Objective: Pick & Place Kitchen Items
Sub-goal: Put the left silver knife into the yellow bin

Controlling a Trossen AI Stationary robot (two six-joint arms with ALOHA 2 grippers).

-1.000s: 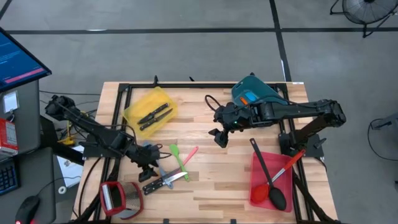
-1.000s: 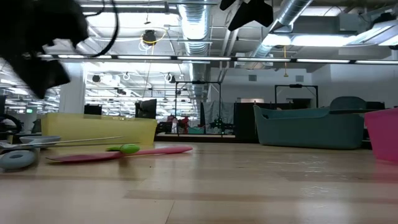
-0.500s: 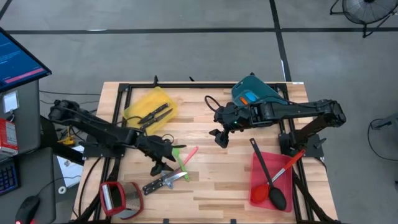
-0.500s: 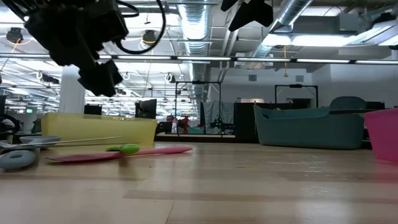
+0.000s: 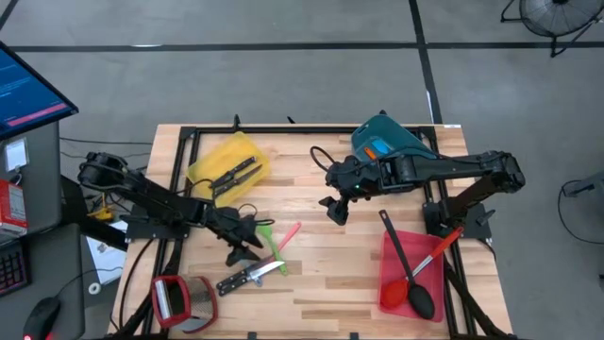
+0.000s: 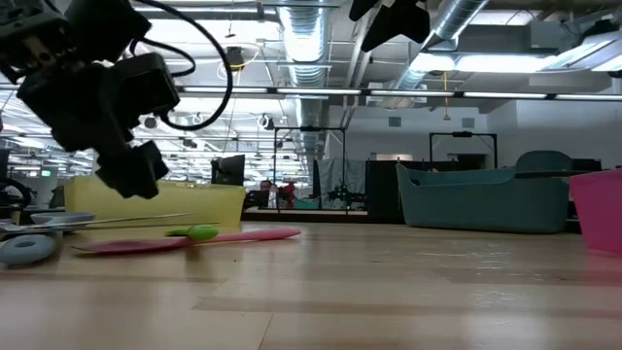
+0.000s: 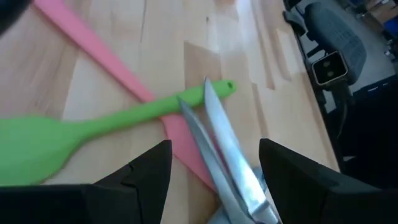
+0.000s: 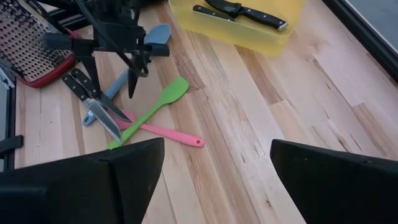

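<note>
1. Five loose utensils lie in a crossed heap at the table's front left: a green spatula, a pink spatula, two knives and a blue spatula. In the left wrist view the knives' blades lie over both spatula handles where they cross.
2. We see our left gripper hanging over that heap with fingers apart and nothing between them. The knife blades run out from just under the gripper, their long axes roughly in line with the wrist camera's gaze; the green spatula's handle lies across that line.
3. We judge the left arm far nearer; the heap is well apart from our right gripper, which waits mid-table, jaws wide and empty.
4. Farther out, two black-handled knives already sit in the yellow bin, a ladle in the red bin, and the teal bin stands at the back right.
</note>
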